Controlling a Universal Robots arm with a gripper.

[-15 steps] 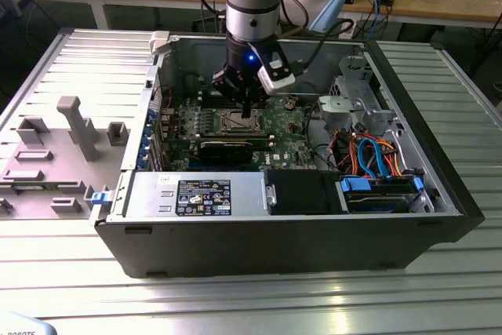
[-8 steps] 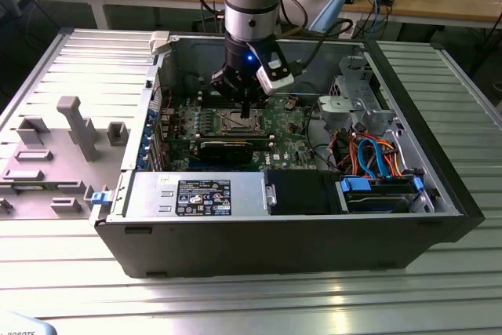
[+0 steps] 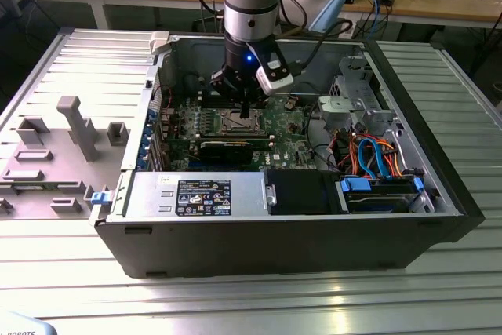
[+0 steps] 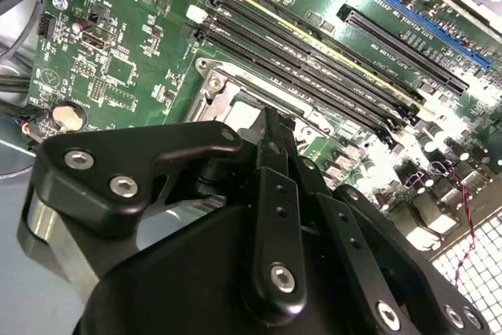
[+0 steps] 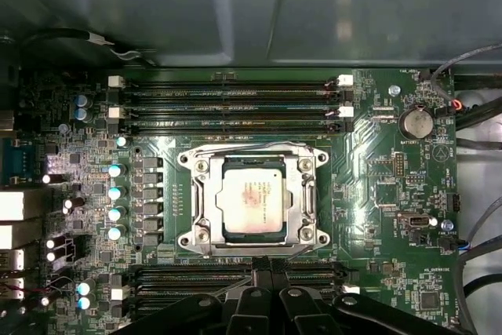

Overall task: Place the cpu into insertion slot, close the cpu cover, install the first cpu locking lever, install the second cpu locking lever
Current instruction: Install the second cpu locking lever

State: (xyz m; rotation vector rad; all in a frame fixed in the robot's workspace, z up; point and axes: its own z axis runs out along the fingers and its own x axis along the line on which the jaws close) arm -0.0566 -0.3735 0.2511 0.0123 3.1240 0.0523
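Black hand (image 5: 263,288), fingers together and empty, hovered beside the insertion slot (image 5: 252,200); cpu (image 5: 251,197) seated, cpu cover (image 5: 205,194) apparently down, levers pending.

Long black memory slots (image 5: 227,103) flank the cpu socket.

We see a dull silver square metal chip (image 5: 252,203) with a faint reddish smudge on its top, ringed by a shiny silver metal frame plate (image 5: 252,198) on a deep green circuit board (image 5: 376,154) speckled with pale blue-topped capacitors (image 5: 115,191). The long thin memory slots (image 5: 227,105) are black with white end clips, and the glossy black plastic gripper (image 5: 267,268) carries silver screw heads.
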